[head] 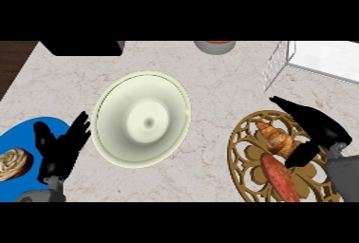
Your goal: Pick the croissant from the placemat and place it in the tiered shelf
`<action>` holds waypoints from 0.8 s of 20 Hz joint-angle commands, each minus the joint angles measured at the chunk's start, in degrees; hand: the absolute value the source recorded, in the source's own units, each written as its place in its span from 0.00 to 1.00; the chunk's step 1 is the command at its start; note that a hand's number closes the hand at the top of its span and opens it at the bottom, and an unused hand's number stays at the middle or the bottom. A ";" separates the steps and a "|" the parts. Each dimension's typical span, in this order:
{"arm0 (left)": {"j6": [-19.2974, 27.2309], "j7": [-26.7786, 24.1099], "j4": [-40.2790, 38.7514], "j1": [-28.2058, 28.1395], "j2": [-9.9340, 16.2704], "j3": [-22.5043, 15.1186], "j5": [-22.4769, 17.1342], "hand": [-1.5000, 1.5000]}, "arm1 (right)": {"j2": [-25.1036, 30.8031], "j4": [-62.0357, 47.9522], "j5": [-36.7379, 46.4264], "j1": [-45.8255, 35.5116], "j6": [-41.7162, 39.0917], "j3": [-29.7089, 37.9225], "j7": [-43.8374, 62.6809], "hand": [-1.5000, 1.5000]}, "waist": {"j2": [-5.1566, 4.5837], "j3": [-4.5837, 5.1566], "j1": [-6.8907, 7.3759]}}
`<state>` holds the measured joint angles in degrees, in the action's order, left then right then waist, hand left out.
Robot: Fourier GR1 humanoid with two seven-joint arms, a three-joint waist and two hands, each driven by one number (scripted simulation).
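- Tabletop: pale marbled surface carrying everything listed; wide open run between the placemat and the shelf. Risk: none of itself.
- Tiered shelf: white wire frame with a flat white tier, upper right, well apart from the placemat. Risk, as judged: a carried item could catch the wire edge on entry.
- Placemat: round, gold openwork, lower right; holds the croissant and a red-orange elongated item just beside it. Risk: the neighbour gets nudged or picked by mistake.
- Right hand: over the placemat's right side, fingers spread around the croissant, not closed on it; holds nothing. Risk: closing off-centre and slipping off the tapered end.
- Left hand: open, resting lower left; holds nothing.
- Croissant: golden-brown, ridged, tapered, lying on the placemat's upper part.
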<state>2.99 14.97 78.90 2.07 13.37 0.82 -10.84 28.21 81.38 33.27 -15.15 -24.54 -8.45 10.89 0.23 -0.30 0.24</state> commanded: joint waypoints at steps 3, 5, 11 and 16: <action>-1.74 -0.23 -1.63 -1.85 -1.09 0.40 0.86 0.50 | -2.41 -2.87 1.97 -0.59 0.59 2.47 -4.17 0.00 | -0.24 0.30 -0.07; -1.28 -1.83 -4.93 1.03 -1.19 0.84 2.50 0.50 | -5.84 -7.30 5.39 -2.91 3.72 0.20 -4.93 0.00 | -0.30 0.30 -0.04; -2.31 -0.64 -3.66 0.68 -1.15 2.24 1.55 0.50 | -5.75 -6.31 7.96 -0.65 0.76 -2.92 -8.33 1.00 | -0.27 0.30 -0.05; -4.15 1.13 -1.53 -0.30 0.90 4.33 -0.18 0.50 | -6.36 -9.47 10.69 -1.83 0.01 -6.16 -13.84 1.00 | -0.26 0.29 0.09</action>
<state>0.38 15.41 78.29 2.75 13.01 3.28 -9.83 25.22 73.80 43.35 -17.63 -24.88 -12.91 -1.03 0.60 0.37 0.41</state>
